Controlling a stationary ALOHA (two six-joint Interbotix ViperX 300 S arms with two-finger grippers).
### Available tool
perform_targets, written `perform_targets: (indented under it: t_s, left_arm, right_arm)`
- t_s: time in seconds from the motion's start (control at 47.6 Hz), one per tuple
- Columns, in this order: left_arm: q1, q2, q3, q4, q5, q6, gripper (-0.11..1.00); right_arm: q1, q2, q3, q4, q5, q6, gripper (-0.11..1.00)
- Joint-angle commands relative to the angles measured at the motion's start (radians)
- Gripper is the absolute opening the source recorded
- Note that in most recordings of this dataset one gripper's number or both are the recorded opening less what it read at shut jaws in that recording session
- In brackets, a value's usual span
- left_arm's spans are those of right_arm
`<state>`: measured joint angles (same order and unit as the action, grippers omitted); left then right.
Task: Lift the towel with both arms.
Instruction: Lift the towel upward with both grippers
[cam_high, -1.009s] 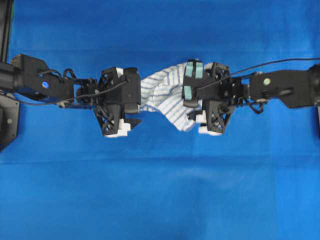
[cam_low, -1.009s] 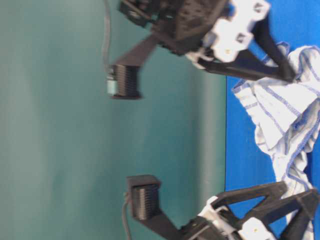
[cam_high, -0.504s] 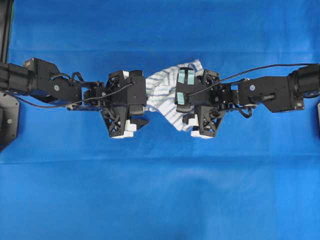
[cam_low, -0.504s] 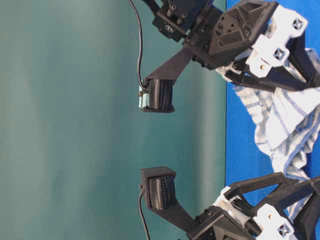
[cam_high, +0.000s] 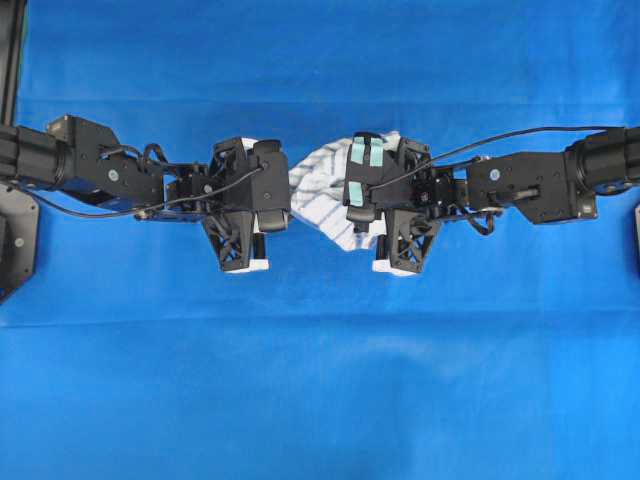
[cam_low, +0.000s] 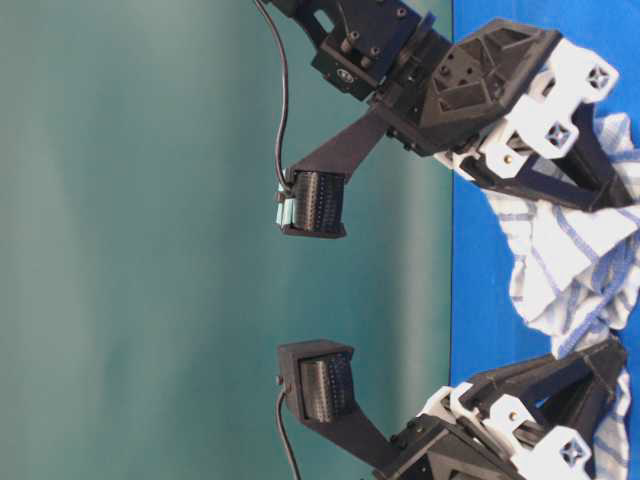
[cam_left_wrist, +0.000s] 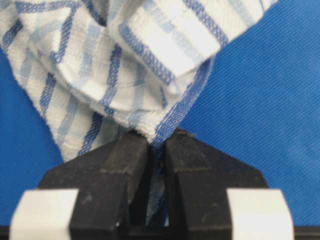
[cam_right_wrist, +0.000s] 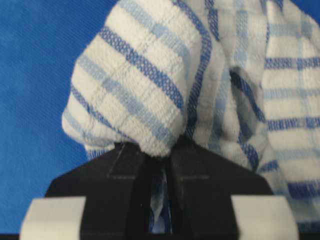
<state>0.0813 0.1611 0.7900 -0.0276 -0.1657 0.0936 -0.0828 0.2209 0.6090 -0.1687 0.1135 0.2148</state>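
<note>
While the towel (cam_high: 318, 192) lies bunched on the blue table cloth (cam_high: 320, 380) between the two arms, each has pinched a fold of it; the left gripper (cam_left_wrist: 156, 150) is clamped tight on a blue-hemmed edge. The right gripper (cam_right_wrist: 159, 152) is clenched on a striped fold at the opposite end.

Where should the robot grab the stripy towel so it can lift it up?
By its two opposite ends, one gripper from each side. The towel lies bunched between them, and the left gripper and right gripper already pinch folds there, so it should probably rise evenly.
</note>
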Motion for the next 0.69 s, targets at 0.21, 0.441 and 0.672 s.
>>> perform_targets:
  t_s: [0.21, 0.441, 0.672]
  left_arm:
    - [0.002, -0.198, -0.043, -0.002, 0.183, 0.0, 0.03]
    - [0.002, -0.397, -0.109, 0.0, 0.382, 0.003, 0.03]
    - [0.008, -0.572, -0.225, 0.002, 0.515, 0.008, 0.03]
  right_arm:
    - [-0.008, -0.204, -0.018, 0.0, 0.137, 0.002, 0.1]
    - [-0.008, -0.396, -0.064, -0.005, 0.284, -0.011, 0.1]
    - [-0.012, -0.546, -0.163, -0.028, 0.419, -0.015, 0.1]
